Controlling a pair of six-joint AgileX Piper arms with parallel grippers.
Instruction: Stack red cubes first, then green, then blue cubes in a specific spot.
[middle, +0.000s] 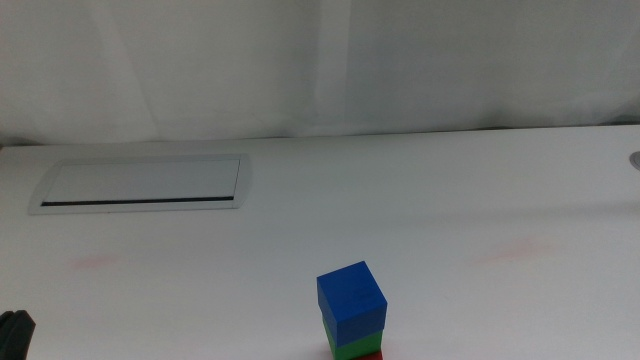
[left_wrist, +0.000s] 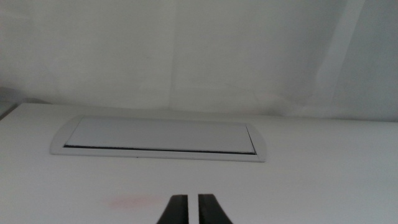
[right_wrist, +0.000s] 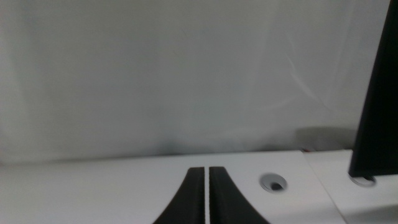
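Already the blue cube (middle: 351, 296) sat on the green cube (middle: 354, 347), the red cube (middle: 373, 355) lowest, near table (middle: 450, 200) edge; left gripper (left_wrist: 192, 208) waited and right gripper (right_wrist: 206, 193) moved, jaws closed, empty

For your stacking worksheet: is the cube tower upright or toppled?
Upright. The blue cube sits on the green cube, which sits on the red cube, barely visible at the middle view's bottom edge.
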